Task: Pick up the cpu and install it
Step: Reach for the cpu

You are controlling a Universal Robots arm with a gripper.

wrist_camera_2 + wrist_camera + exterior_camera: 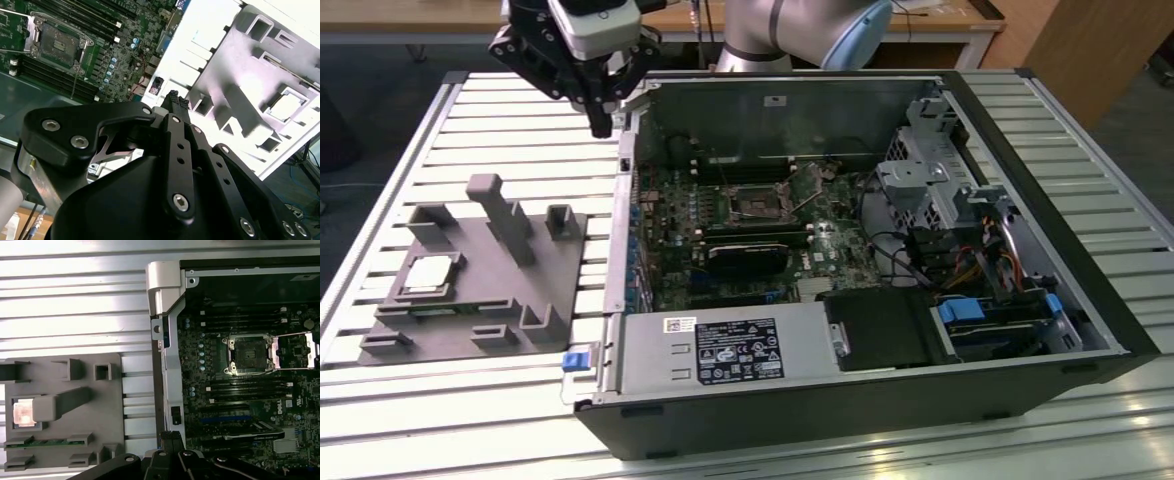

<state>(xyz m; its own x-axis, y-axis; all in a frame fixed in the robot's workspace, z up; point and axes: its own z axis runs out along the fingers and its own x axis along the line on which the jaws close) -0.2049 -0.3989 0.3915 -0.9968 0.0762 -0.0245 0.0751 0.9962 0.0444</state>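
Note:
The cpu [430,275] is a small silver square lying flat in a recess of the grey fixture plate [571,268], on the exterior view's left; it also shows in both wrist views [286,106] [24,413]. My black gripper [600,126] hangs shut and empty above the table, just outside the computer case's wall. It is well to the right of the cpu and apart from it. Its fingertips [176,99] press together. Inside the case, the motherboard's cpu socket [758,203] [248,355] stands open, its metal frame swung back.
The open black computer case [854,410] fills the middle and the exterior view's right, with a power supply [720,352] at the front and drive cages [947,190] beside the board. A tall grey post [507,222] rises from the fixture. Everything rests on a slatted metal table [400,420].

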